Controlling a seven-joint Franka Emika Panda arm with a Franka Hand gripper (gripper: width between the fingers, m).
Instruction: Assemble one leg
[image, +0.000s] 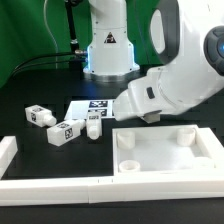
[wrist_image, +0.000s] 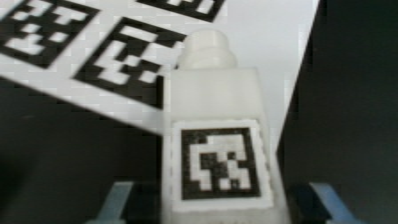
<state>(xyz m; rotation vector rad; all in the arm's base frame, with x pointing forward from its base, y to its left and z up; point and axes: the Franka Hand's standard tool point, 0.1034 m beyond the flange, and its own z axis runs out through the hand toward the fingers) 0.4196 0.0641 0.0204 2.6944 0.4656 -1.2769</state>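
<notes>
While my tool (wrist_image: 222, 205) grips the leg (wrist_image: 214, 110) lying right between its two fingers (wrist_image: 121, 200), I think I should move slowly and keep it centred so it won't twist.

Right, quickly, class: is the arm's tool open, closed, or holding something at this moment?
Tool: holding something, with its fingers on either side of a leg. They press on both sides, so it is gripping the leg already.
</notes>
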